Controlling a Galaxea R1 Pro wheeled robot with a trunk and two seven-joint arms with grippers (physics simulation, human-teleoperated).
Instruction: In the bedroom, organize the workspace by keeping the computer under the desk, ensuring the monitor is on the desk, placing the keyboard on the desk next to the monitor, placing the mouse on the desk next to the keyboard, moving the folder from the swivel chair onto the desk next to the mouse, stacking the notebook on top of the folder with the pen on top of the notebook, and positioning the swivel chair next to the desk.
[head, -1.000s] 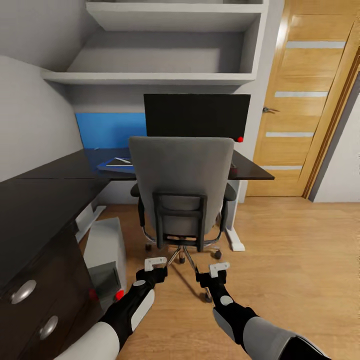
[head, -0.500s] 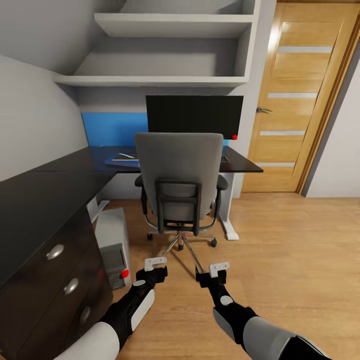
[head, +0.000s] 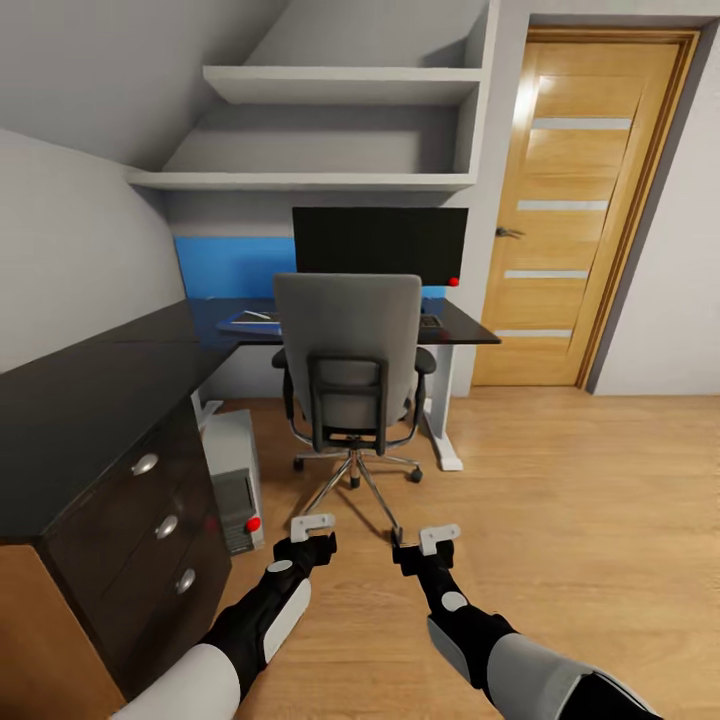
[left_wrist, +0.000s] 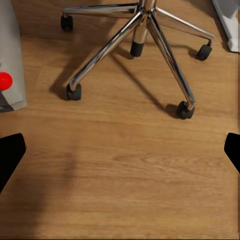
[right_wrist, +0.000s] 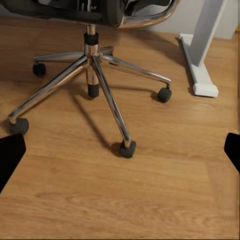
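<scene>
Nearest: left tool (head: 311, 530) and right tool (head: 428, 541), both spread and empty, held low over the wood floor (head: 560, 500) just short of the swivel chair (head: 350, 360), whose chrome 5-star base (right_wrist: 95, 85) stands on castors. Left side: dark drawer unit (head: 130, 520) with 3 round knobs, contents not visible, and the grey computer (head: 232, 470) on the floor beneath the counter (head: 150, 335). Farthest: black monitor (head: 380, 242) upright on the counter behind the chair, a blue flat item (head: 250, 322) lying beside it, 2 wall shelves (head: 340, 85) above, wooden door (head: 580, 200) to the right.

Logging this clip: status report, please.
Left gripper and right gripper: jaws open, empty. Swivel chair at desk, blocking keyboard area. Computer under desk.
</scene>
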